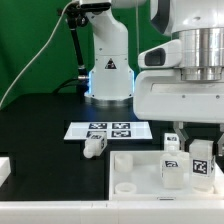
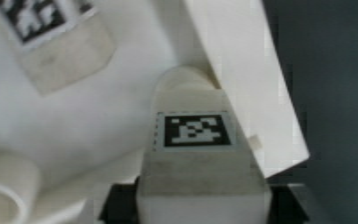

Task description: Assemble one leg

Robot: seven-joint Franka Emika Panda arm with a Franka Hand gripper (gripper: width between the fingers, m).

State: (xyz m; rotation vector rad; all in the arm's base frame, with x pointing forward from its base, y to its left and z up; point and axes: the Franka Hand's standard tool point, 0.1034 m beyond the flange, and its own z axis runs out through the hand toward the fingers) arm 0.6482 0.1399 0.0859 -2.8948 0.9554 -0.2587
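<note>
Gripper (image 2: 197,208) clamped on leg (image 2: 197,140) over white tray; keep leg vertical, seat squarely, then twist.

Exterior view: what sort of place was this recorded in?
Probably a robotics lab bench: green backdrop, black table carrying the marker board, a tagged leg in the gripper.
</note>
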